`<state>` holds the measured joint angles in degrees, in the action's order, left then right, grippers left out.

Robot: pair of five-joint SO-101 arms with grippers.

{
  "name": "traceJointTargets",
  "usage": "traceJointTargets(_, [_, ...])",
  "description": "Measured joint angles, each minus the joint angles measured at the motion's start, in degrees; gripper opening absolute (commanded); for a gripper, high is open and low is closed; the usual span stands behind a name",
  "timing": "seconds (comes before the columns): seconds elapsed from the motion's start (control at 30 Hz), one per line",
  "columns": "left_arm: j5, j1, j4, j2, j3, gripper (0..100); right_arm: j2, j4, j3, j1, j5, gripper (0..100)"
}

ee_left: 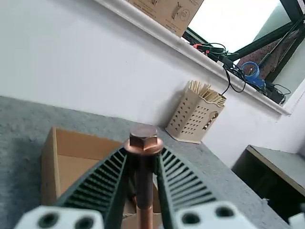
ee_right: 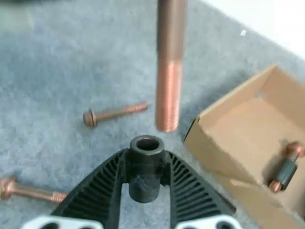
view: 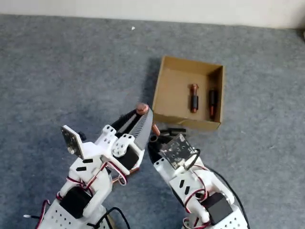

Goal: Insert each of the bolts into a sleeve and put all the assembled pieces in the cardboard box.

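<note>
- The left gripper pinches a bolt just under its head. It holds the bolt upright, thread end down, so it can slide straight into a hole.
- The right gripper is clamped round a sleeve with the bore facing up. The bolt's tip hangs just above the opening, seemingly a little to one side, and is not yet in.
- The box sits toward the far edge of the surface, close to both arms. Two finished pieces lie side by side inside it.
- Two loose bolts lie flat on the surface near the box, probably next in line.
</note>
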<state>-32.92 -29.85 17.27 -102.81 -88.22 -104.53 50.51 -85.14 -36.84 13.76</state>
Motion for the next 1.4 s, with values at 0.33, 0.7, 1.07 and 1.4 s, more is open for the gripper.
traceJointTargets(0.33, [1.5,-0.1,4.0,0.0,0.0,0,0.0,-0.4,0.1,-0.2,0.3,0.6])
traceJointTargets(0.7, [3.8,-1.0,7.4,-0.4,-1.1,0,0.0,-0.4,3.2,-0.4,0.3,0.6])
traceJointTargets(1.07, [3.8,-1.1,12.8,-0.9,-1.0,0,0.0,-0.4,3.1,-0.4,0.4,0.6])
traceJointTargets(1.4, [3.9,-1.1,14.8,-1.1,-0.8,7,0.1,-0.3,3.1,-0.5,0.4,0.6])
